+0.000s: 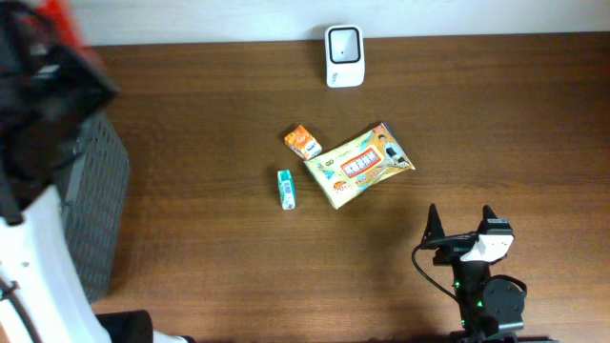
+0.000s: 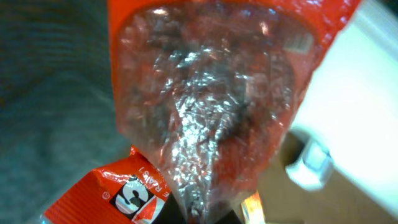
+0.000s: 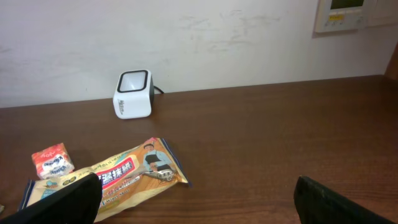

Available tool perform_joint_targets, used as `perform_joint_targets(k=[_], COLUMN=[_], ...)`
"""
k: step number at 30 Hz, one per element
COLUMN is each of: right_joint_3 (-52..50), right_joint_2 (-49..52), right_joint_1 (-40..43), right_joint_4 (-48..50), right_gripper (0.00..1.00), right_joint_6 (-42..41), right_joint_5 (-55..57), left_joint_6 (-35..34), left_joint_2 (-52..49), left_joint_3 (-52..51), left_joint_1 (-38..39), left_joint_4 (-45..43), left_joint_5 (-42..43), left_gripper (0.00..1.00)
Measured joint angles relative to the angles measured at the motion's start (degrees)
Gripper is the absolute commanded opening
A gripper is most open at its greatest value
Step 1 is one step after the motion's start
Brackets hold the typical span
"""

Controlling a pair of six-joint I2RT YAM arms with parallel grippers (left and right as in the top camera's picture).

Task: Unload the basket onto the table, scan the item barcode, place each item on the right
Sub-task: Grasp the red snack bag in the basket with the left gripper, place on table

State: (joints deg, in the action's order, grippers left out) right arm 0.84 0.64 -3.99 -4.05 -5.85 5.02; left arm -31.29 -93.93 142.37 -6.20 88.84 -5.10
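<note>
A red snack bag (image 2: 205, 93) with a clear crinkly window fills the left wrist view. My left gripper (image 2: 208, 215) is shut on its lower edge. In the overhead view that arm is a dark blur at the top left with a bit of the red bag (image 1: 59, 13) showing. The white barcode scanner (image 1: 343, 55) stands at the table's far edge, and the scanner (image 3: 132, 93) shows again against the wall in the right wrist view. My right gripper (image 1: 461, 219) rests open near the front right, nothing between its fingers (image 3: 62, 200).
A grey basket (image 1: 95, 205) stands at the left. Mid-table lie a small orange packet (image 1: 303, 141), a small green box (image 1: 286, 189) and a yellow snack bag (image 1: 359, 164). A white arm part (image 1: 43, 267) sits at the front left.
</note>
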Motion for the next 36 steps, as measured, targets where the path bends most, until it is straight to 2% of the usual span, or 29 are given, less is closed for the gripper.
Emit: perform_joint_targets(k=[1,4,8,10,13,15,16,17,18,19,20,24,28,29,30,31,32,34,36], right_joint_3=[0.00,0.00,0.00,0.00,0.00,0.00,0.00,0.00,0.00,0.00,0.00,0.00,0.00,0.00,0.00,0.00,0.00,0.00,0.00], right_joint_2=[0.00,0.00,0.00,0.00,0.00,-0.02,-0.02,0.00,0.00,0.00,0.00,0.00,0.02,0.04,0.04,0.04,0.04,0.02,0.02], right_joint_1=[0.00,0.00,0.00,0.00,0.00,0.00,0.00,0.00,0.00,0.00,0.00,0.00,0.00,0.00,0.00,0.00,0.00,0.00,0.00], right_joint_4=[0.00,0.00,0.00,0.00,0.02,0.02,0.00,0.00,0.00,0.00,0.00,0.00,0.00,0.00,0.00,0.00,0.00,0.02,0.00], right_gripper=[0.98,0.98,0.98,0.98,0.98,0.98,0.98,0.98,0.98,0.99,0.98,0.98,0.98,0.98,0.98,0.98,0.99,0.98,0.98], right_joint_6=[0.04,0.00,0.04,0.02,0.04,0.04,0.02,0.07,0.02,0.04,0.02,0.04,0.02,0.02,0.00,0.07,0.04,0.02,0.00], right_joint_5=[0.02,0.02,0.02,0.02,0.00,0.00,0.02,0.00,0.02,0.02,0.02,0.02,0.00,0.02,0.02,0.02,0.02,0.02,0.02], left_joint_6=[0.72,2.67,3.26,3.26,3.30,3.45,3.52,3.63,3.80,4.02,4.50,9.14,10.34,10.69,10.78,12.74,14.01,17.46,18.38], left_joint_2=[-0.09,-0.04,-0.33,-3.43,-12.87,-19.06,-22.49,-24.94,-27.71,-30.32,-32.41,-34.64,-33.53,-33.22,-32.13,-31.52,-31.52,-31.98,-32.22], left_joint_3=[0.00,0.00,-3.21,-9.84,-20.94,-23.41,-23.58,-23.61,-23.61,-23.61,-23.63,-19.76,2.56,8.07,13.09,13.97,13.57,7.08,-5.16], left_joint_1=[6.69,20.41,34.25,39.56,46.58,48.26,48.35,48.35,48.28,48.24,48.24,47.84,41.55,39.15,35.91,34.80,34.86,36.70,39.39], left_joint_4=[0.61,1.22,2.43,-0.61,-11.08,-15.96,-18.01,-18.62,-19.04,-19.30,-19.26,-15.63,0.46,4.31,7.43,7.69,7.56,2.36,-10.36], left_joint_5=[0.85,1.60,1.70,1.60,1.95,2.03,1.90,1.90,1.90,1.79,1.68,1.44,1.49,1.44,1.44,2.80,4.39,9.70,11.43], left_gripper=[0.00,0.00,0.00,0.00,0.00,0.07,0.16,0.38,0.73,0.92,0.99,1.00,0.99,0.95,0.59,0.35,0.16,0.02,0.00])
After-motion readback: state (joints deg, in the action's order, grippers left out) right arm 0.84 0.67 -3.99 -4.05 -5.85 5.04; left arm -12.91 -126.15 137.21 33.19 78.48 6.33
